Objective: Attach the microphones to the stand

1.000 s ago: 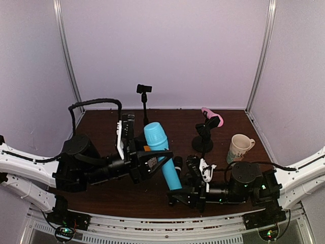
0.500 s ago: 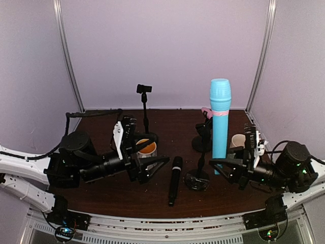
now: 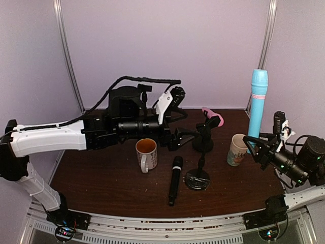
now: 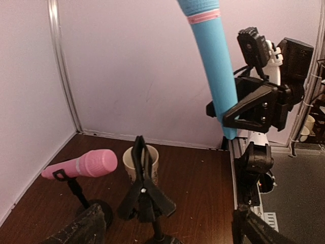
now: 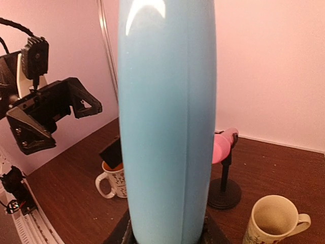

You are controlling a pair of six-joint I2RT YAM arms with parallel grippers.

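Observation:
The light blue microphone (image 3: 258, 101) stands upright at the right edge of the table, and my right gripper (image 3: 260, 145) is shut on its lower end. It fills the right wrist view (image 5: 167, 122). The pink microphone (image 3: 210, 116) sits clipped in a stand at the back. A black microphone (image 3: 175, 180) lies flat on the table near the front. An empty stand (image 3: 197, 179) rises beside it, its black clip (image 4: 144, 190) straight ahead of my left gripper (image 3: 180, 122). That gripper is open and holds nothing.
A mug with an orange inside (image 3: 146, 152) stands left of the black microphone. A pale mug (image 3: 237, 148) sits just left of my right gripper. My long left arm (image 3: 76, 134) stretches across the back left of the table.
The blue microphone passed from my left gripper to my right, which carried it upright to the far right. My left gripper opened, rose and swung toward the stands.

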